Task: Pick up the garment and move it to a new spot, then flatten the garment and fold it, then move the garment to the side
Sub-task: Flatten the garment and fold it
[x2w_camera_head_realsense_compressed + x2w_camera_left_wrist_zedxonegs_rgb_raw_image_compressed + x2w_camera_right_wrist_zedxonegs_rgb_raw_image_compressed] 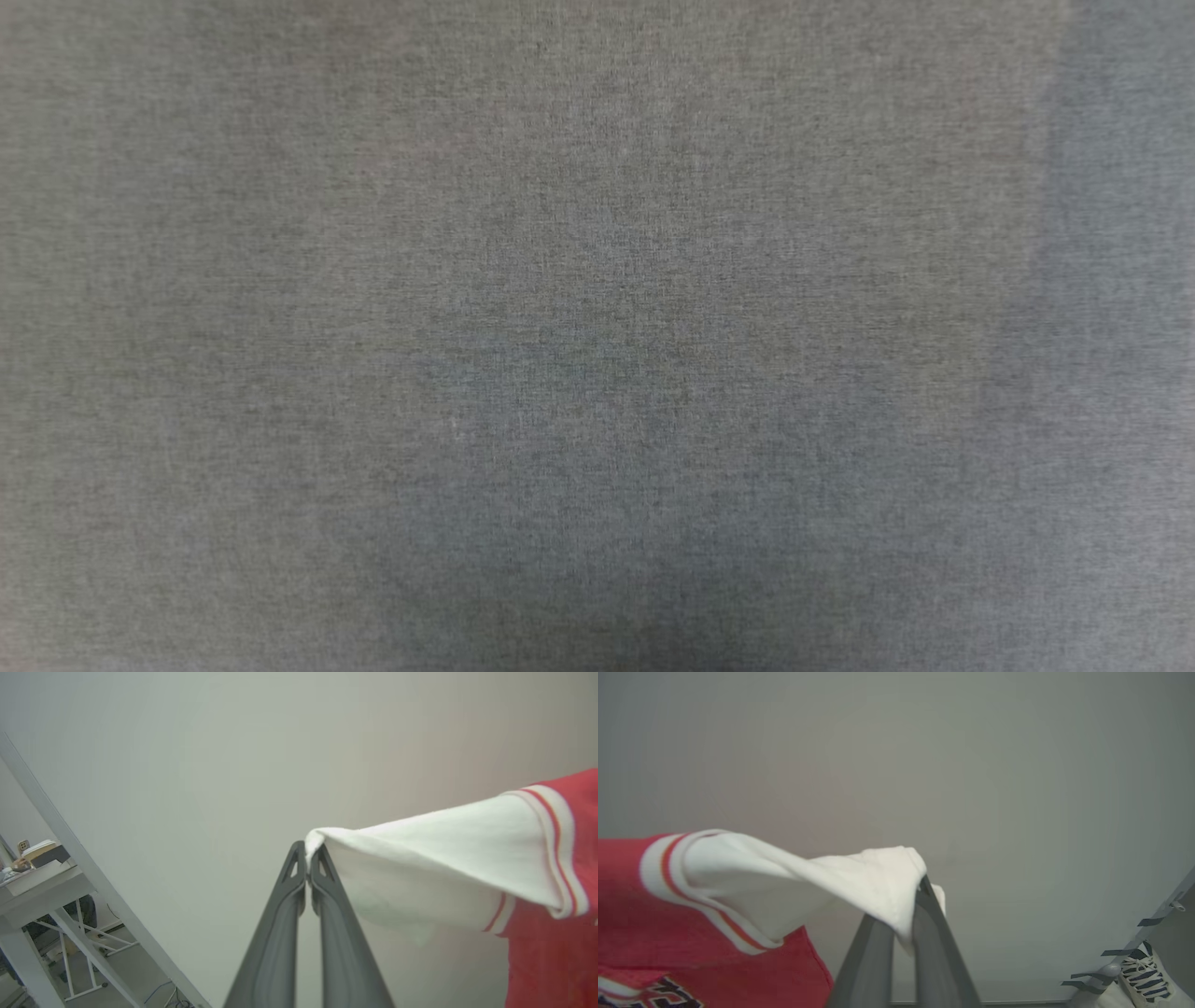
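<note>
**A:** What's around, and is anything in the way?

**B:** In the left wrist view, a pale grey counter on a white metal frame (42, 882) carries a lidded cup (39, 848), with a plain pale wall (233, 742) behind. In the right wrist view, a white shoe with dark laces (1146, 970) is at the lower corner.

**A:** Anything hard to read?

**B:** The head view is a blurred grey woven surface (597, 336), possibly cloth close to the lens. The black chest print is cut off.

**A:** And the grippers?

**B:** The red jersey-style garment with white short sleeves and striped trim (467, 858) hangs in the air between them. The left gripper (307, 851) is clamped on one sleeve tip. The right gripper (920, 891) pinches the other sleeve.
</note>
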